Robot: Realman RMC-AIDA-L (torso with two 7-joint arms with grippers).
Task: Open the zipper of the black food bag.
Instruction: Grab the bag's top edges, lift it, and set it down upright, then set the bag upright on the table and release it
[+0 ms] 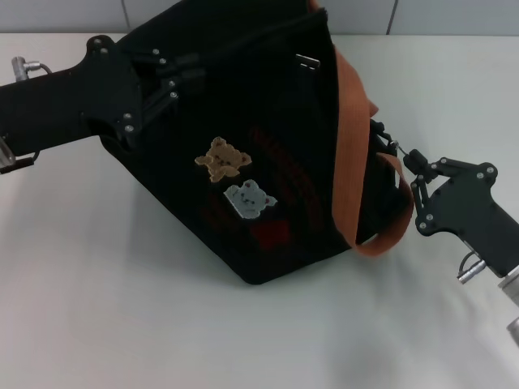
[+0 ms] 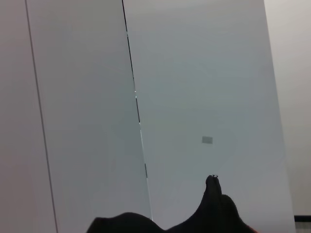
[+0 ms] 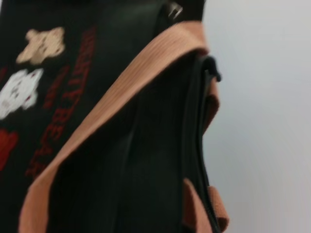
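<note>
The black food bag lies tilted on the white table, its tan and white bear patches facing up and an orange-brown strap running down its right side. My left gripper is at the bag's upper left corner, shut on the black fabric there. At the bag's right edge my right gripper is closed on the small zipper pull. In the right wrist view the zipper runs as a dark line along the bag's edge beside the strap. A peak of the bag's black fabric shows in the left wrist view.
A silvery metal clasp sits near the bag's top. The white table extends to the left, right and front of the bag. A pale panelled wall fills the left wrist view.
</note>
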